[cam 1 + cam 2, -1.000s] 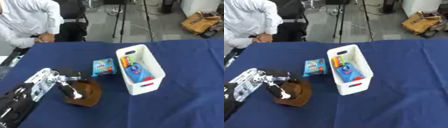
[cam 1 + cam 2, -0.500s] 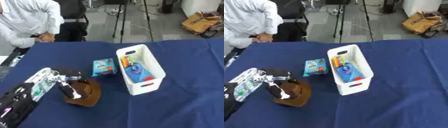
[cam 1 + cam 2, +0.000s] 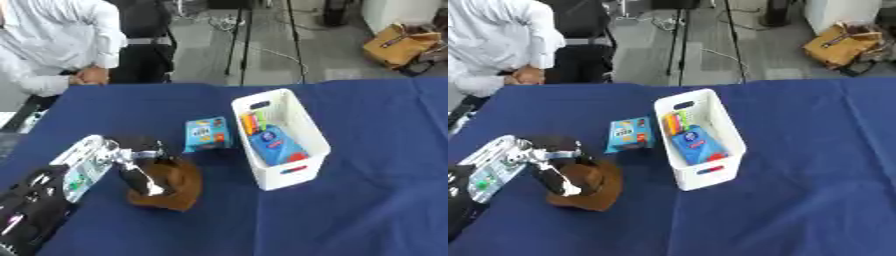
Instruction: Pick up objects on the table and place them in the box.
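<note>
Gripping brown floppy hat (image 3: 168,184), left hand (image 3: 131,162) fingers curled round its brim

Grey floor (image 3: 262,55), tripod (image 3: 248,30), tan bag (image 3: 404,44)

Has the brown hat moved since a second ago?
No. The hat lies in the same place left of the box, under the left hand.

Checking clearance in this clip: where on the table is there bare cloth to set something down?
Bare blue cloth spans everything right of the white box and the near edge below it. Crowded on the left: left hand on the brown object, blue packet beside the box.
</note>
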`<state>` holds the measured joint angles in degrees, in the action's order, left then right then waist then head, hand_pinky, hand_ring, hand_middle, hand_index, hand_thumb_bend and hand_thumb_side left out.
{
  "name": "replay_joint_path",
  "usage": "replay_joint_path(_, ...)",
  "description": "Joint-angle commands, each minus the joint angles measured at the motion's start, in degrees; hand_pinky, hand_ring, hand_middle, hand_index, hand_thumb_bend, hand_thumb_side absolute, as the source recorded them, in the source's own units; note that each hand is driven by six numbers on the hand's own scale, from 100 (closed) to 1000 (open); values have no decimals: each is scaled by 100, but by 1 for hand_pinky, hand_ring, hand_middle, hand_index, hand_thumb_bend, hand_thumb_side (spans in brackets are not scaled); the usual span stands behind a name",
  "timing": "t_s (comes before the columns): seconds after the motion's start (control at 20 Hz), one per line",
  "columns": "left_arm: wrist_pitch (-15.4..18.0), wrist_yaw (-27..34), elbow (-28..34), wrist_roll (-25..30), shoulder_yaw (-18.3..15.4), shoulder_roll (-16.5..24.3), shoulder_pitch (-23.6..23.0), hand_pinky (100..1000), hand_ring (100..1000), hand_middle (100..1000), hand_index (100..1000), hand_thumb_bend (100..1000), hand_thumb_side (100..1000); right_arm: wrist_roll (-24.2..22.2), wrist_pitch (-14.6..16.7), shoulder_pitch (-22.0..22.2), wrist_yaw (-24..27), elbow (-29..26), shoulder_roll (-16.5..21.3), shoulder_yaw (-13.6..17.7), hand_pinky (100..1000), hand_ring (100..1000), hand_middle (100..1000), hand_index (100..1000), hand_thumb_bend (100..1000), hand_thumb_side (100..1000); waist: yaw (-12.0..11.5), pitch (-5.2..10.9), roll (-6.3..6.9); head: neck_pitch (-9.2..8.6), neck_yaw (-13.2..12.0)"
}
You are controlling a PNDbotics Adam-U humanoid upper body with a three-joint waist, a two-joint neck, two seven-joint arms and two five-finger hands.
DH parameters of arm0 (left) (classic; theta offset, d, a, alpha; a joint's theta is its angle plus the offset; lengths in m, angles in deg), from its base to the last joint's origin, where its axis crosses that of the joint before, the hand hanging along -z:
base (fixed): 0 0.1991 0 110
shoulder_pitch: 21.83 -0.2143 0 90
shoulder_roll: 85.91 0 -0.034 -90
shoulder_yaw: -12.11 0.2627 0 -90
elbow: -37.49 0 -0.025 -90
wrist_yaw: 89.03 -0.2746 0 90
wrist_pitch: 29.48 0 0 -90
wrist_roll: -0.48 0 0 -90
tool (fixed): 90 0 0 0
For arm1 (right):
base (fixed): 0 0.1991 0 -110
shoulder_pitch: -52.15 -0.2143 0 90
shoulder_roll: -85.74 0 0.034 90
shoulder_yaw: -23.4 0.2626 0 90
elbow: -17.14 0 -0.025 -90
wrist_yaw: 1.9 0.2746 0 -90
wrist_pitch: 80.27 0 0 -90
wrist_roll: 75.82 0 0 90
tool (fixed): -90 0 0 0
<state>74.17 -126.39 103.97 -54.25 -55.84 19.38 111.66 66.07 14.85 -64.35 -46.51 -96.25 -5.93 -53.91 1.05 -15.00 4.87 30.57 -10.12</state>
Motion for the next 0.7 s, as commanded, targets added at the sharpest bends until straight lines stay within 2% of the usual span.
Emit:
replay_joint_path(0.05,-48,32,84,15,-55,138,134,315,457,559,755,227,341,8,-9,-54,17,-119,52,41,752,710,621,584,100,609,-5,107,-12,13,6)
replay_joint_path(0.7,-127,18,123,171,-23,244,301,291,415,503,684,196,279,8,-18,-14,20,-119,76,52,752,710,620,583,100,594,-39,151,77,71,51)
